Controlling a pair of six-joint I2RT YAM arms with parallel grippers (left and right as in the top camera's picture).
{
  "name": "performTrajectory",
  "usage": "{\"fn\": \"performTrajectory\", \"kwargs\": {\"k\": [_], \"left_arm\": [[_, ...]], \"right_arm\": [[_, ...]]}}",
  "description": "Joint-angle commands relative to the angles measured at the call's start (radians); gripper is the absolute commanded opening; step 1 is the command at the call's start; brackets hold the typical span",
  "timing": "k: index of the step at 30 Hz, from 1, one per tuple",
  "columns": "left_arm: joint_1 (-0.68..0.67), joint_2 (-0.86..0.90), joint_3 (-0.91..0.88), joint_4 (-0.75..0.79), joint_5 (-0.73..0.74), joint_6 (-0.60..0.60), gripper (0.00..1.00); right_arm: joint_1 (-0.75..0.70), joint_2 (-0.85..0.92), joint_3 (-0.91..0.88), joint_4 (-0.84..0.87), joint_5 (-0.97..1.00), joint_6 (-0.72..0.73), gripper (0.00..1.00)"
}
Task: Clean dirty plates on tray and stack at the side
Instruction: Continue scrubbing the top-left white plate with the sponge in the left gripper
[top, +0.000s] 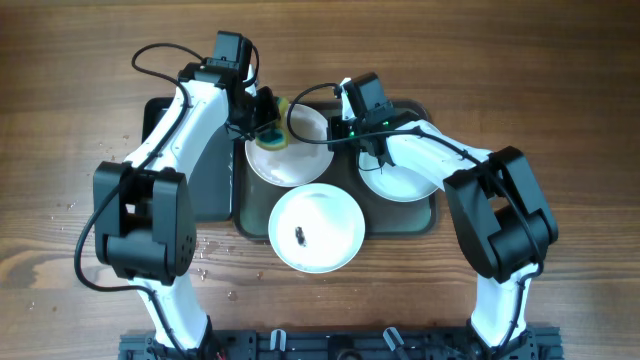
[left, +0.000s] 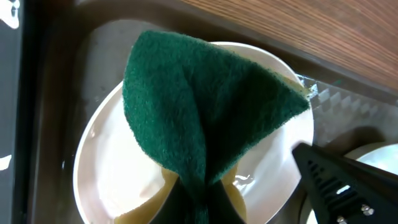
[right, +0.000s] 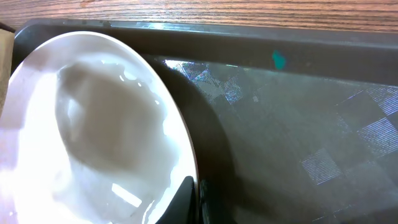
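Note:
The dark tray holds three white plates. My left gripper is shut on a folded green and yellow sponge and holds it on the back left plate. In the left wrist view the sponge covers much of that plate. My right gripper is shut on this plate's right rim, as the right wrist view shows. The front plate has a dark smear and overhangs the tray's front rim. The right plate lies partly under my right arm.
A narrower black glossy tray lies left of the dark tray, under my left arm. Water drops speckle the wooden table at the front left. The tray's bare patterned floor lies right of the held plate.

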Motion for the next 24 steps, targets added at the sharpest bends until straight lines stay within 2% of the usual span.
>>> {"fn": "performTrajectory", "kwargs": {"k": [1,13,21,24], "left_arm": [[0.001,-0.011,0.008,-0.003,-0.056,0.016,0.04],[-0.073,-0.011,-0.141,0.132,-0.13,0.008,0.04],[-0.074,-0.011,-0.181,0.144,-0.124,0.004,0.04],[-0.078,-0.011,-0.181,0.151,-0.08,0.004,0.04]], "right_arm": [[0.001,0.004,0.003,0.006,-0.009,-0.014,0.04],[0.001,0.004,0.003,0.006,-0.009,-0.014,0.04],[0.001,0.004,0.003,0.008,-0.009,-0.014,0.04],[0.001,0.004,0.003,0.009,-0.009,-0.014,0.04]]}}
